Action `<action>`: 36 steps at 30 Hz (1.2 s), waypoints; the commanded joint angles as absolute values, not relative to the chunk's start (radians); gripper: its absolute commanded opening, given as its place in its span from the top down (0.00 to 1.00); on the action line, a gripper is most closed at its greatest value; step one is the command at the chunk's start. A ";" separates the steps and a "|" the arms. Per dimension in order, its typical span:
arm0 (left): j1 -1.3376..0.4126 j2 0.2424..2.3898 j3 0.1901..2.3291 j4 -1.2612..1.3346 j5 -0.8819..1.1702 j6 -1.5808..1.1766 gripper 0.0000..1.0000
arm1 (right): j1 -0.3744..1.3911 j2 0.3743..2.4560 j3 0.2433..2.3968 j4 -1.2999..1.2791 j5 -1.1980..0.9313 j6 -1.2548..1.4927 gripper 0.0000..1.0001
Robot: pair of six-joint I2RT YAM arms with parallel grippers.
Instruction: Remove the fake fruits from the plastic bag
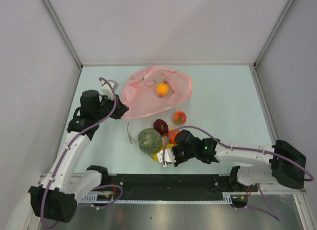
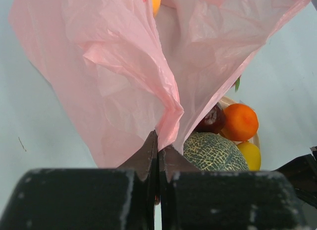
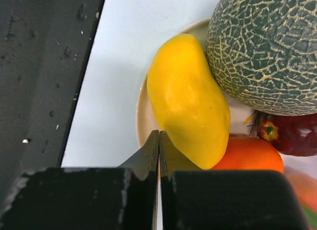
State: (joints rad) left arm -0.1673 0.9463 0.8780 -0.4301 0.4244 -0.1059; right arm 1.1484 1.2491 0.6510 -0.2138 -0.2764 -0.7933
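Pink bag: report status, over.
Left gripper shut on pink bag. Right gripper shut, empty, by yellow fruit on plate. One orange-yellow fruit visible inside bag. No obstruction seen.

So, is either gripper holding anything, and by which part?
The left gripper pinches the plastic bag by a fold at its edge. The right gripper is shut on nothing, beside the yellow fruit.
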 commanded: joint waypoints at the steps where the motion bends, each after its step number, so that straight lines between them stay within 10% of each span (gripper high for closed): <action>1: -0.156 0.930 0.880 -0.413 0.454 -0.121 0.99 | 1.170 1.178 0.735 -0.300 -0.265 -0.743 1.00; 7: -0.156 0.937 0.914 -0.428 0.465 -0.123 0.99 | 1.080 1.078 0.934 -0.271 -0.175 -0.533 1.00; 10: -0.156 0.954 0.954 -0.445 0.459 -0.104 0.99 | 0.920 1.069 0.973 -0.167 -0.109 -0.422 0.60; 16: -0.158 1.046 1.043 -0.495 0.469 -0.034 0.96 | 0.568 1.193 0.976 -0.265 -0.205 -0.211 0.44; 22: -0.158 1.170 1.114 -0.502 0.509 0.024 0.94 | 0.342 1.370 0.979 -0.198 -0.235 -0.202 0.01; 36: -0.158 1.394 1.273 -0.523 0.459 0.106 0.95 | 0.114 1.904 1.227 -0.039 -0.087 -0.184 0.04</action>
State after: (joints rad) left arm -0.1665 1.3724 1.2026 -0.5346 0.4648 0.0639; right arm 0.1432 1.8095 1.1980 -0.0437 -0.1379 -0.2180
